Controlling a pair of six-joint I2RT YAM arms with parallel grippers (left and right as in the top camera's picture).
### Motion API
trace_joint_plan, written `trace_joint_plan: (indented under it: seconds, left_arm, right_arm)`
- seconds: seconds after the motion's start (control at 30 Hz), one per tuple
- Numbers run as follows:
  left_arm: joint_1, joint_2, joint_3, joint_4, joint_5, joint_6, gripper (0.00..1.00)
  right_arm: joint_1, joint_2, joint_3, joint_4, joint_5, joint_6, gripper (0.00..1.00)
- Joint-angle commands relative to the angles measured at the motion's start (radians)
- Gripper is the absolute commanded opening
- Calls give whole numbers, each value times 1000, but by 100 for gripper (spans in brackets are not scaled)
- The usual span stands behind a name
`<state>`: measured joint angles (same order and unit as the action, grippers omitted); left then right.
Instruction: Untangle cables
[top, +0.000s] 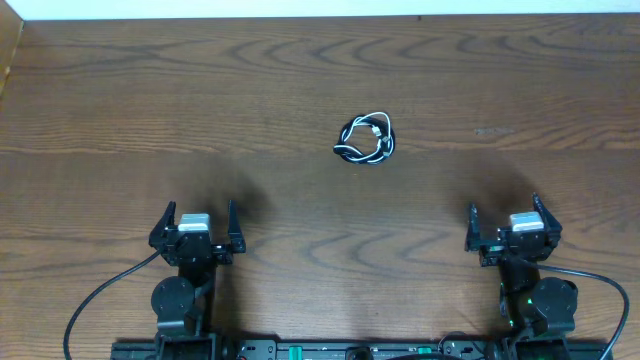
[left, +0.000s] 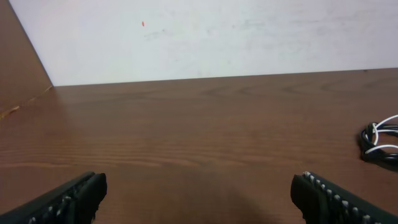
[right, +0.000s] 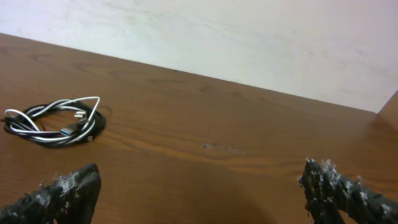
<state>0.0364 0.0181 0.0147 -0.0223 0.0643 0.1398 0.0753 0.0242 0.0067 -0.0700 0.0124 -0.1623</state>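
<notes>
Left gripper (top: 200, 212) and right gripper (top: 505, 208) both stand wide open and empty, well back from the cables (top: 366, 140), a black-and-white coil. Pinch both strands together and you will likely drag the whole coil or tighten it.

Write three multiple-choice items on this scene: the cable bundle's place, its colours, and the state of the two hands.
1. Where is the cable bundle relative to the left hand and right hand?
A. Under the left hand.
B. On the table beyond both, roughly between them.
C. Held in the right hand.

2. What colours are its cords?
A. Black and white.
B. Red and blue.
C. All yellow.

3. How are the hands?
A. Both shut on cable.
B. Both open and empty.
C. Left open, right shut.

Answers: B, the overhead view shows it lying clear of both; A, both colours show in the right wrist view; B, fingers are spread with nothing between.
</notes>
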Motion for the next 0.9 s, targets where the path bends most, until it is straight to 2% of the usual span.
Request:
trace_joint_plan:
  seconds: [0.0, 0.1, 0.23, 0.3, 0.5, 0.63, 0.87]
  left_arm:
    - [-5, 6, 7, -44, -5, 17, 100]
    - [1, 6, 32, -45, -6, 17, 100]
    - [2, 40, 76, -49, -5, 5, 100]
    - [2, 126, 152, -70, -5, 5, 100]
    - [2, 316, 316, -114, 3, 5, 100]
    - [2, 509, 500, -201, 6, 5, 100]
    - [-31, 880, 912, -441, 151, 5, 100]
  right_arm:
    - [2, -3, 6, 0, 4, -7, 99]
    - [2, -3, 19, 2, 4, -3, 99]
    - [2, 6, 59, 2, 4, 91, 99]
    - [2, 37, 95, 2, 3, 140, 99]
    - [2, 148, 205, -26, -35, 140, 99]
    - [2, 256, 298, -61, -77, 178, 99]
    - [2, 551, 548, -179, -253, 195, 99]
